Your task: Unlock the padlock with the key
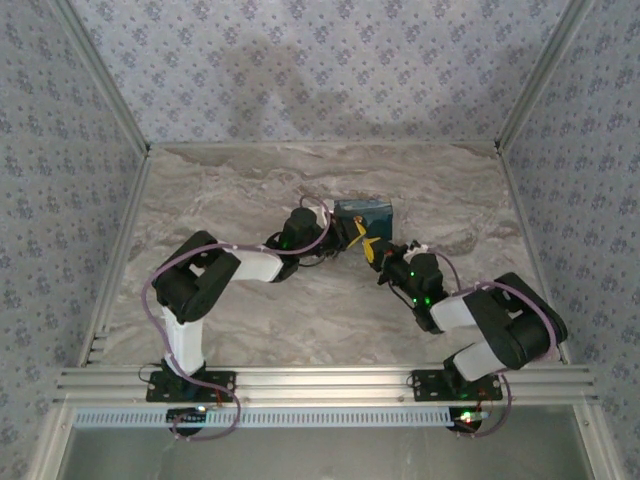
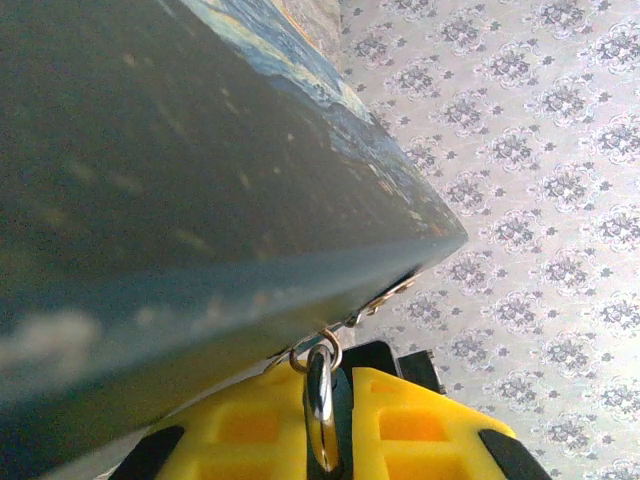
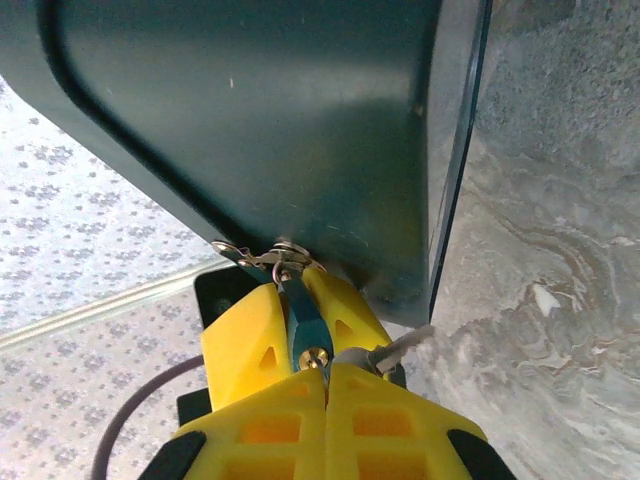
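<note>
Grey marbled table [image 1: 250,320]; dark blue box [image 1: 365,212] on it, mid-table

Padlock [image 3: 301,312] — slim blue body, silver shackle [image 2: 320,400] hooked through box hasp [image 3: 268,256] — brass end facing away.

Soft even light, blurry close-ups.

Worktop: grey-beige marbled slab [image 1: 300,320], matt and evenly lit. Walls on three sides: pale blue-grey wallpaper with a repeating floral motif [image 1: 330,60]. Bare aluminium profile rails [image 1: 113,85] rise at both rear corners. A ribbed aluminium rail [image 1: 330,380] borders the near edge. A soft shadow falls on the rear wall.
</note>
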